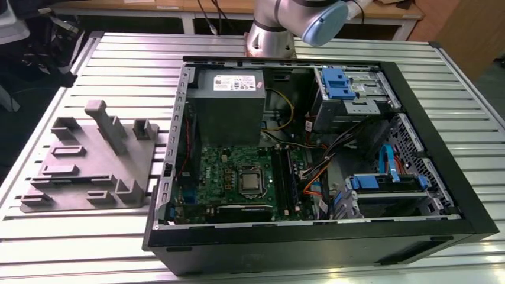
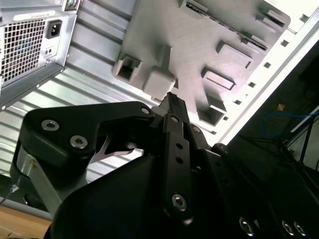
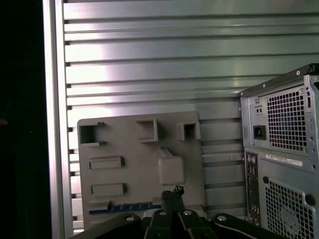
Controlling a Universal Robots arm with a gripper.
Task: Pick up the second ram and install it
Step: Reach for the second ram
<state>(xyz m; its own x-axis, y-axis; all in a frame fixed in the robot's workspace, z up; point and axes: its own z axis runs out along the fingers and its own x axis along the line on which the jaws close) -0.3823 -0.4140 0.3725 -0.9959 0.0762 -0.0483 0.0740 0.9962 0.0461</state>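
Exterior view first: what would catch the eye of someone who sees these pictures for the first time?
The open computer case on the slatted table dominates, with its green motherboard exposed. At the exterior view's left stands a grey fixture. In the first wrist view a blue-green ram stick lies in one of the fixture's slots, and the gripper hangs close by, shut and empty.

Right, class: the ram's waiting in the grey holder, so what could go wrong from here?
The second ram sits edge-on in a narrow slot of the grey holder; the tool could miss it or grip it crooked. Loose cables cross the open case beside the motherboard and could snag.
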